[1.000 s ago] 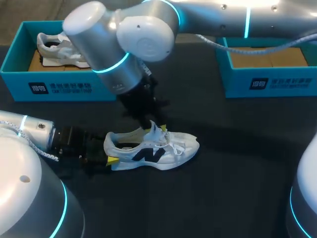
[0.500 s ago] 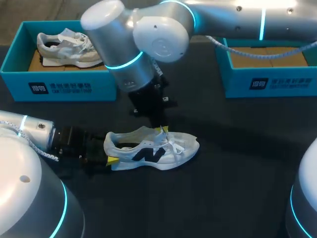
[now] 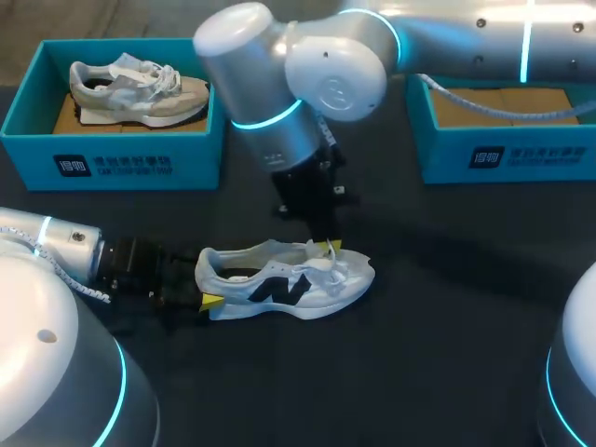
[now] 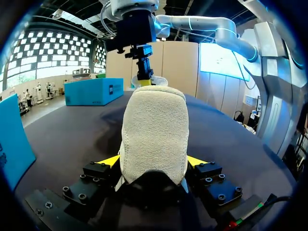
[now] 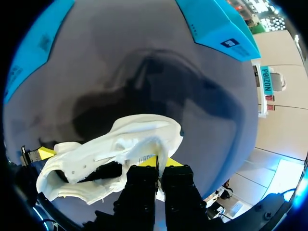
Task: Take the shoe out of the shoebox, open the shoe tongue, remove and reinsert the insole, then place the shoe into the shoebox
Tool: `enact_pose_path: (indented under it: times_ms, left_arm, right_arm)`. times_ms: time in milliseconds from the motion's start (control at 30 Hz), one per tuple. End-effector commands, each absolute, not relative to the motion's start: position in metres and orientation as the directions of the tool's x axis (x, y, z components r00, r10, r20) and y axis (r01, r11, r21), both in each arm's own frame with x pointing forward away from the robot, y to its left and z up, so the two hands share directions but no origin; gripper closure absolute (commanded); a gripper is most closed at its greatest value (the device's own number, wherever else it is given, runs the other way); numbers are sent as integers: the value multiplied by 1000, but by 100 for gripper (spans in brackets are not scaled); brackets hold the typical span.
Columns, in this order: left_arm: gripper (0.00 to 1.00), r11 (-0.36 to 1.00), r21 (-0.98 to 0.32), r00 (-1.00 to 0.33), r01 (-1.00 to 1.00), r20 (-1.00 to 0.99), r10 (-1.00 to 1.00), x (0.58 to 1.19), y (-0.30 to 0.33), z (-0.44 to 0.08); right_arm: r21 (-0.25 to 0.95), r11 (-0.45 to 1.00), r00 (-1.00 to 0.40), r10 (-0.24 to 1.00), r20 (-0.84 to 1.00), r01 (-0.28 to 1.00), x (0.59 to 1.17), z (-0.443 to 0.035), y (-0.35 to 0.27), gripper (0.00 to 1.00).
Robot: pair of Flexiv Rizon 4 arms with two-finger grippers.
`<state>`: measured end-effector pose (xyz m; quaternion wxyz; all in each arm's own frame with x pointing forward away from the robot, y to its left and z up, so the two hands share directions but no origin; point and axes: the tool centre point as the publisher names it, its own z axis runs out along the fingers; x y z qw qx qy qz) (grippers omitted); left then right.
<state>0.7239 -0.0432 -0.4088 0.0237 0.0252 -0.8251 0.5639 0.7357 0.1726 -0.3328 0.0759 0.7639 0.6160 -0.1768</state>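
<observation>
A white shoe [image 3: 289, 277] with a dark side logo lies on its sole on the dark table, toe to the right. My left gripper [image 3: 207, 300] comes in low from the left and grips the heel. In the left wrist view the heel [image 4: 154, 130] sits between both yellow-tipped fingers [image 4: 109, 160]. Reaching down from above, my right gripper [image 3: 328, 247] is at the lace area, shut on the tongue [image 5: 160, 150]. The right wrist view shows that tongue pinched between the closed fingers [image 5: 144, 185], with the shoe opening [image 5: 103, 171] beside them.
A blue shoebox [image 3: 121, 163] at the back left holds a second, grey-white shoe [image 3: 140, 88]. Another blue shoebox [image 3: 507, 154] stands at the back right with a brown cardboard floor showing. Bare dark table lies in front of the white shoe.
My right arm has swung to the right, toward the toe, and its gripper has shut on the tongue. The left gripper and the shoe have stayed put.
</observation>
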Motion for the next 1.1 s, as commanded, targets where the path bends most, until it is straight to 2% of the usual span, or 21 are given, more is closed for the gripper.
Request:
enact_pose_path:
  times_ms: [33, 200, 400, 500, 967, 1100]
  left_arm:
    - [100, 366, -928, -998, -68, 68, -14, 727, -44, -413]
    - [100, 366, -928, -998, -68, 68, -14, 727, -44, -413]
    - [100, 366, -928, -998, -68, 68, -14, 727, -44, -413]
    - [100, 366, -928, -998, -68, 68, -14, 727, -44, -413]
    - [100, 366, -928, -998, -68, 68, -14, 727, -44, -413]
    - [100, 366, -928, -998, -68, 68, -14, 727, -44, -413]
  right_arm:
    - [-39, -395, 353, 858, -372, 918, 733, -341, 165, 99]
    - [-49, -412, 365, 851, -378, 910, 735, -354, 159, 98]
    - [-67, -424, 368, 845, -387, 903, 736, -370, 158, 85]
    - [-72, -427, 368, 843, -392, 902, 736, -373, 159, 75]
    - [-46, -444, 391, 829, -400, 895, 730, -359, 158, 53]
    - [-25, -441, 396, 827, -399, 897, 727, -348, 158, 50]
